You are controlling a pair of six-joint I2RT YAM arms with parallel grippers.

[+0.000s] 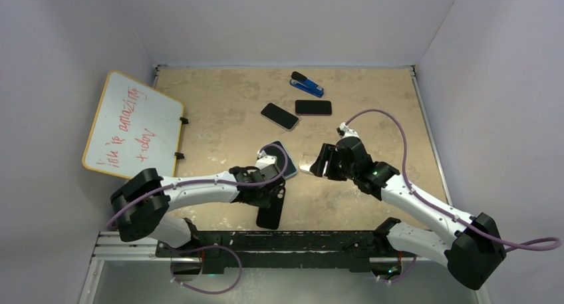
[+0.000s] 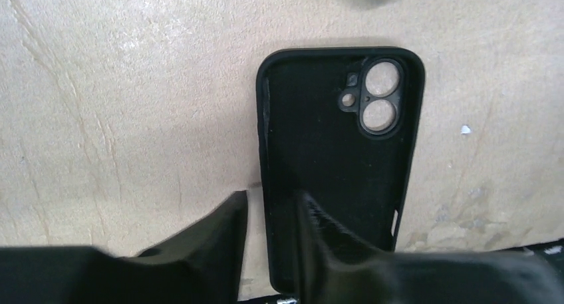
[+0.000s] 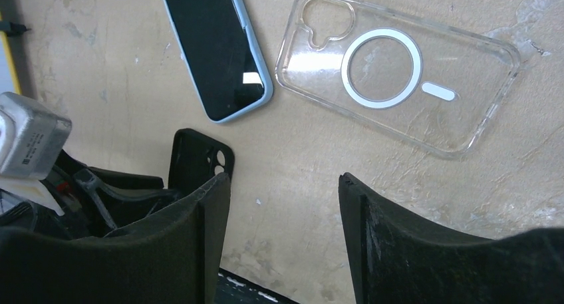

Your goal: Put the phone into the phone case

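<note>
Black phone case: flat on table, inside up, empty.
Left gripper: fingers astride this case's long wall, narrowly parted, apparently not clamping it.
Blue-edged phone: screen up, just beyond the black case.
Clear case: beyond it, rightward.
Right gripper: jaws wide, empty, right of it.

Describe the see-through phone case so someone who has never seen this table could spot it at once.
On the tan table, look just ahead of the right gripper. The clear case lies flat there, beside a blue-edged phone. Unlike the black case, it is transparent with a white ring inside.
</note>
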